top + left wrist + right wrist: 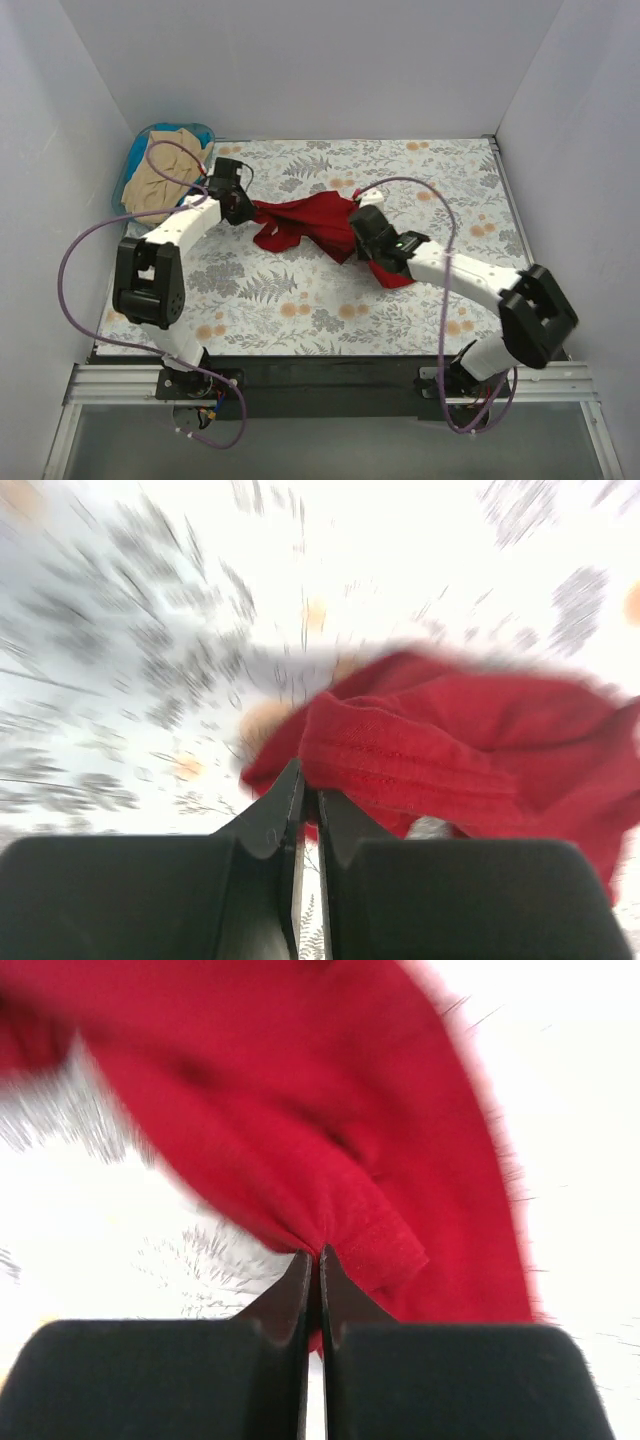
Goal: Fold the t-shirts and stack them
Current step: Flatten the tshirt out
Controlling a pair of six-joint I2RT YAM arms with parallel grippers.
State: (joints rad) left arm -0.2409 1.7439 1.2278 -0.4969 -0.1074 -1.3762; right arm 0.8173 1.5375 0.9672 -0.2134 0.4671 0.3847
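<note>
Dark red shirt [300, 225] pinched at both ends on the flowered worktop [300, 310]

The red shirt lies bunched and rumpled to the right of the blue plastic basket [137, 152], drawn into a long, creased band between the two arms. It is soft knit cloth, and a thick stitched hem shows in both wrist views. The left jaws, at the end nearer the basket, are closed on a folded hem edge. The right jaws, at the end farther from the basket, are closed on a gathered hem, with cloth fanning out from the pinch. A beige shirt [158, 178] sits crumpled inside the basket, spilling over its rim. The worktop cover is white, printed with grey fern leaves and small orange flowers, and looks blurred in the wrist views.
</note>
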